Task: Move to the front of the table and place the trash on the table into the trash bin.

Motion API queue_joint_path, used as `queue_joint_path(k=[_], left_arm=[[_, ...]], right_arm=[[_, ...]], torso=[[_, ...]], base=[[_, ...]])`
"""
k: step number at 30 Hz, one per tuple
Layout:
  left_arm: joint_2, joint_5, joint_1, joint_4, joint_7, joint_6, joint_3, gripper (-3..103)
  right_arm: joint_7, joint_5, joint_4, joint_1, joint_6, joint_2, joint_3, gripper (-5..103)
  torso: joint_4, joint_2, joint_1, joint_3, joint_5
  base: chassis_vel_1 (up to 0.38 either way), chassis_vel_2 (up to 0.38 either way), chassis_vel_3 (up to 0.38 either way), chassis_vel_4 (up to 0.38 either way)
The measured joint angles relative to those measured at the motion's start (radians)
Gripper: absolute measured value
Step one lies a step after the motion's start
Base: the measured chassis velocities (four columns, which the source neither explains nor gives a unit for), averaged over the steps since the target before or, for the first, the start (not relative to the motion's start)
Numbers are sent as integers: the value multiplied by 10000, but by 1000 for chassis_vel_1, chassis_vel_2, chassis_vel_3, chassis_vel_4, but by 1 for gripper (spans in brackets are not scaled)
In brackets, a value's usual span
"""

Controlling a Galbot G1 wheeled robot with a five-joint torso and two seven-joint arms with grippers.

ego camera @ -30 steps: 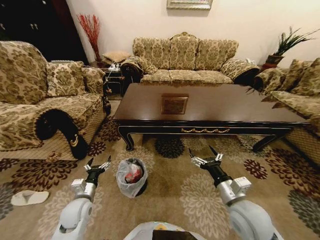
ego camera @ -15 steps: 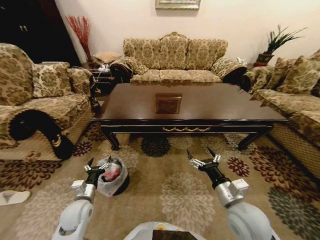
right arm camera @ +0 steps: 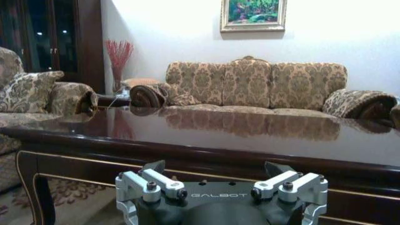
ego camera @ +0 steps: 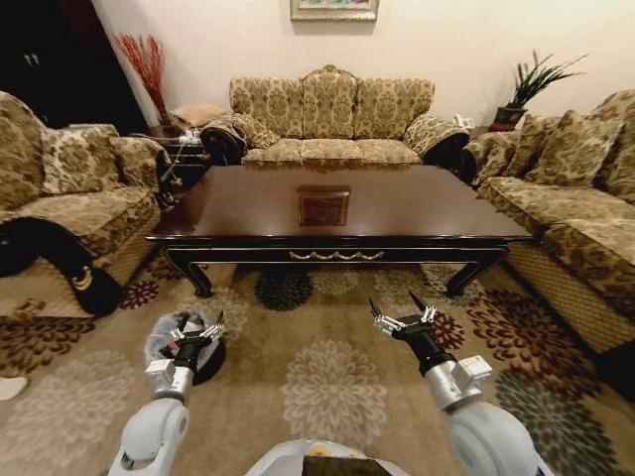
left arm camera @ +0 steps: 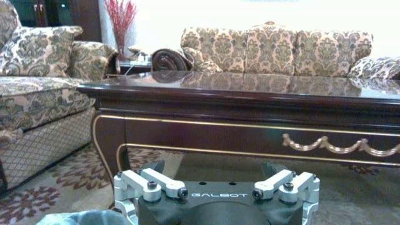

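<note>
The table (ego camera: 417,208) stands ahead of me, dark and glossy, with a square inlay in the middle of its top. No trash shows on its top. The trash bin (ego camera: 162,335), with its grey liner, sits on the carpet at my lower left, mostly hidden behind my left gripper (ego camera: 198,322). That gripper is open and holds nothing. My right gripper (ego camera: 402,309) hovers open over the carpet, short of the table's front edge. In the left wrist view the open gripper (left arm camera: 216,171) faces the table's gold-trimmed apron (left arm camera: 250,136), and the bin's liner (left arm camera: 81,218) shows beside it. The right wrist's gripper (right arm camera: 216,171) looks across the table top (right arm camera: 262,136).
Patterned sofas ring the table: one on the left (ego camera: 60,198), one behind (ego camera: 327,129), one on the right (ego camera: 575,198). A cluttered side table (ego camera: 179,154) fills the back left corner. Open carpet (ego camera: 327,377) lies between me and the table.
The whole view has swung, so the table now sits more centred and the bin has slid left in the picture, behind my left gripper. Both arms hold the same pose.
</note>
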Motion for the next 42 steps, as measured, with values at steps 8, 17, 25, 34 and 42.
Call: queue_joint_path(k=[8,17,25,34,42], left_arm=[[-50,37,7,38,-2,-141,63,100],[-31,63,13,112,0,-269,109,100],[-49,-24,-28,-8,-24,-280,245,100],[-189,-619,522,-1591,-340,185,480,100],[-535,-526,887,-2999,-515,668,594,100]], right_arm=[[-5,-27,-33,1,249,16,-41,100],[-9,-29,-73,19,307,1,-55,100],[158,-21,-84,71,212,-41,64,100],[787,-376,-272,-288,33,169,1159,100],[118,-300,-288,-1024,309,1101,3038,100]], torso=[[-1,2,-1,-1,-21],[-1,1,3,2,-8],[-1,1,3,3,-5],[-2,1,3,2,-5],[-3,1,3,2,-5]], base=[[-197,-191,197,194],[-84,-60,77,58],[0,0,0,0],[0,0,0,0],[0,0,0,0]])
